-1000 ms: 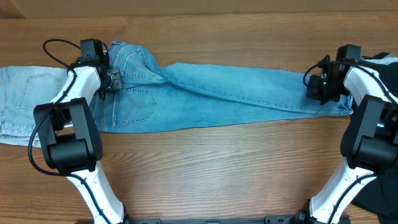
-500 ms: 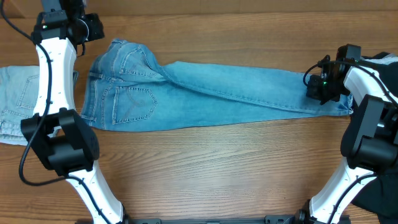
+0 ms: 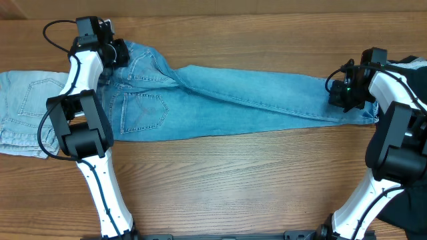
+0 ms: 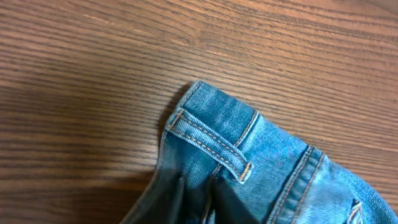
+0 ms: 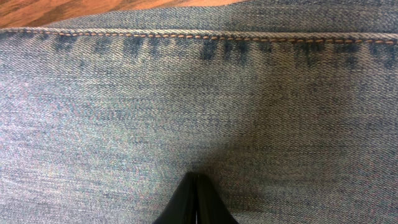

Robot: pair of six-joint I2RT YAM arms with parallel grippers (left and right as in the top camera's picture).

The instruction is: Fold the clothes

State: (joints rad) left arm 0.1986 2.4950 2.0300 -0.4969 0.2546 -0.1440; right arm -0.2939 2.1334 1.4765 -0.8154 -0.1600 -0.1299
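The medium-blue jeans [image 3: 220,100] lie flat across the table, waist at the left and legs running right. My left gripper [image 3: 119,53] is at the far corner of the waistband. In the left wrist view its two dark fingers [image 4: 198,190] straddle the waistband [image 4: 211,140] beside a belt loop, closing on the denim. My right gripper [image 3: 340,95] sits on the leg end at the right. In the right wrist view its fingertips [image 5: 194,177] are pressed together on the jeans [image 5: 199,93], just short of the stitched hem.
Paler light-blue jeans [image 3: 27,110] lie at the left edge, just left of the waist of the blue pair. A black garment [image 3: 415,65] shows at the right edge behind my right arm. Bare wooden table [image 3: 233,180] fills the front.
My left gripper lifted off the back-pocket area, swung to the far left off the jeans, and has come back down onto the waistband's far corner. The right gripper has not moved.
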